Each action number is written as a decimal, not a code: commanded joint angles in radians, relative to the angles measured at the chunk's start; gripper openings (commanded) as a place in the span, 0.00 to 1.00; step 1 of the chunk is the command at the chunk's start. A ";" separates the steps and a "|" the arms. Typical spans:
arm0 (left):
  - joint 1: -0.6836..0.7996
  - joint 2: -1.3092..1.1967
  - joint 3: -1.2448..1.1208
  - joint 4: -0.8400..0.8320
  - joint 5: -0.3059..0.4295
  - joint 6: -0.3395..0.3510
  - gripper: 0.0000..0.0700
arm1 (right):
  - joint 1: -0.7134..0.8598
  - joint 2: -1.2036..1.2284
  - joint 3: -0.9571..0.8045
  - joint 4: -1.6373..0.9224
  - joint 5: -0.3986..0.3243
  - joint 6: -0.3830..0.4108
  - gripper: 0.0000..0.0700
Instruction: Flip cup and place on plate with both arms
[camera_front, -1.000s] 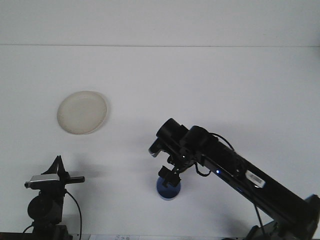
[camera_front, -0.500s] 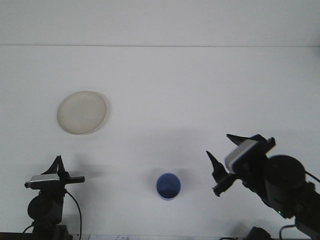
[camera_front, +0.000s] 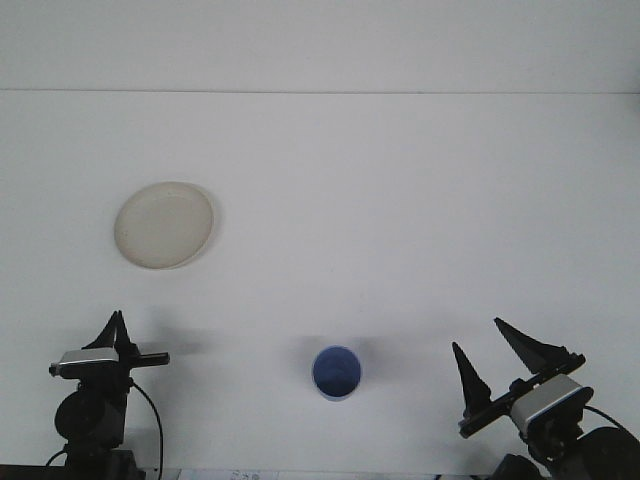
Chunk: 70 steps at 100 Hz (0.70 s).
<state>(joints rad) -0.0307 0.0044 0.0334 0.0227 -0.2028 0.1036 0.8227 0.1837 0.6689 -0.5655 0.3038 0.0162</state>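
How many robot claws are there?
2. The left gripper sits at the bottom left corner of the table. The right gripper is at the bottom right, open, off to the right of the blue cup.

White counter (camera_front: 400, 200) filled most of view. Far edge met plain white wall (camera_front: 320, 45) along straight horizontal line. Lighting even, diffuse; soft faint shadows on surface.
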 joint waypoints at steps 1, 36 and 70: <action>0.000 -0.002 -0.019 0.017 0.002 -0.085 0.02 | 0.007 -0.011 -0.004 0.006 0.000 0.021 0.68; 0.000 -0.001 -0.008 0.079 0.014 -0.460 0.02 | 0.007 -0.014 -0.009 0.003 0.001 0.020 0.68; 0.000 0.192 0.379 -0.111 0.109 -0.401 0.03 | 0.007 -0.014 -0.009 0.004 0.001 0.020 0.68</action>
<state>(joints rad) -0.0303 0.1341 0.3286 -0.0429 -0.1051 -0.3386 0.8227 0.1715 0.6537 -0.5713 0.3038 0.0238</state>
